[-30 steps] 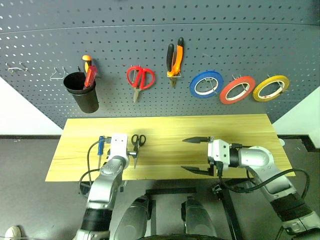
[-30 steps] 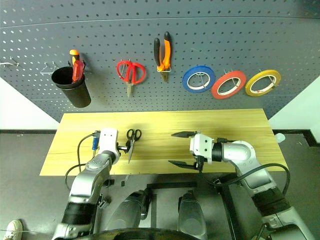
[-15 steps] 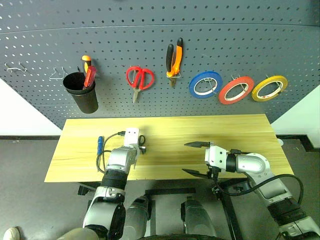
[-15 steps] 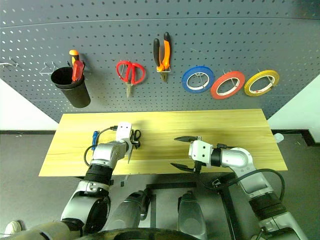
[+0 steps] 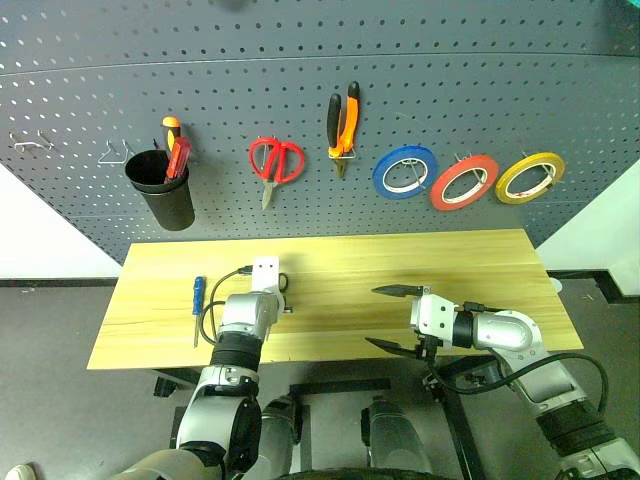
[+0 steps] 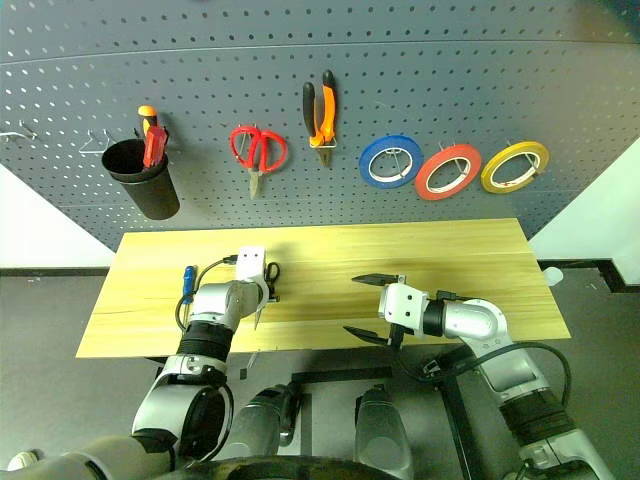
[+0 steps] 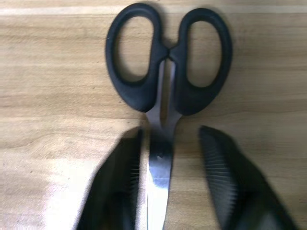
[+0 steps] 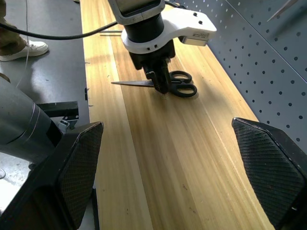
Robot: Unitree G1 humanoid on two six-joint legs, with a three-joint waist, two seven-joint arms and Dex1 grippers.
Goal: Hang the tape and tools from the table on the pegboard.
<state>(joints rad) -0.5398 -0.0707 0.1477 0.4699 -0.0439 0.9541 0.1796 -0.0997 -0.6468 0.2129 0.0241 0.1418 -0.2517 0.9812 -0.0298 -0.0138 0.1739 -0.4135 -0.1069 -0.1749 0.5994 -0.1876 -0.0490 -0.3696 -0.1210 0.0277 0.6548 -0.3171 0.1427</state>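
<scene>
Left wrist view: our left gripper (image 7: 168, 177) straddled the scissors (image 7: 165, 91) blade near the pivot, fingers (image 7: 218, 167) narrowed, not clamped; handles pointed away toward pegboard (image 5: 300, 60). Right gripper (image 5: 395, 318) wide open, empty, well apart over table (image 5: 450, 260)

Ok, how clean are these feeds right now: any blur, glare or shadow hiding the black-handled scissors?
Left wrist view: the black-handled steel scissors read fairly sharp, the left claw's fingers smear soft at close range, and a pale glare patch sits on the pale yellow wooden table. Right wrist view: scissors clear, slight shadow beneath. Left eye view: even light, scissors hidden behind the left claw.
</scene>
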